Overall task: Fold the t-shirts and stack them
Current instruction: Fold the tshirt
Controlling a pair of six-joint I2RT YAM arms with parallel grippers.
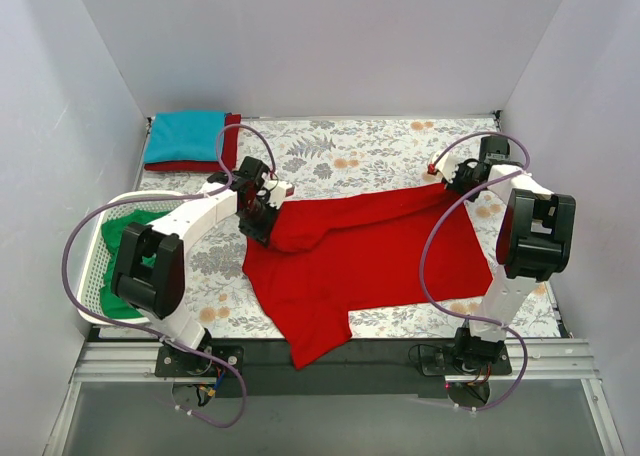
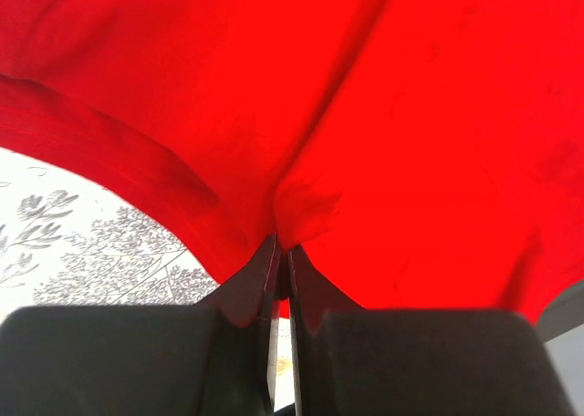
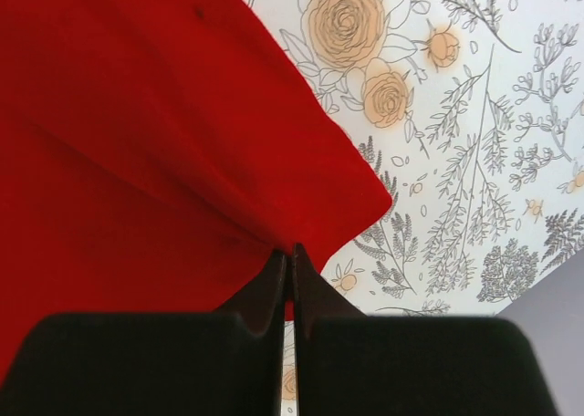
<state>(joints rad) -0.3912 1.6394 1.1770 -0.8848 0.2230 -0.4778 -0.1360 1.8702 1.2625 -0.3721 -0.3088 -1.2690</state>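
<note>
Green t-shirt (image 1: 118, 234) — partly behind left arm (image 1: 200, 216).

The bright red t-shirt (image 1: 370, 261) lies spread out, its far edge pinched by my left gripper (image 2: 281, 243) and right gripper (image 3: 290, 250). Behind it on the left, a folded teal t-shirt (image 1: 185, 136) tops a darker red t-shirt (image 1: 200, 165); left of it lies a crumpled green t-shirt (image 1: 118, 238).

The left arm (image 1: 195, 216) and right arm (image 1: 505, 286) are white shells jointed by blocky black motor housings (image 1: 150, 266). A lilac cable (image 1: 72, 251) loops loosely along each, back from the wrist to a black base (image 1: 205, 361). The left gripper (image 2: 283, 244) and right gripper (image 3: 288, 250) carry matte black wedge fingers (image 2: 246, 288) tapering to thin tips.
</note>
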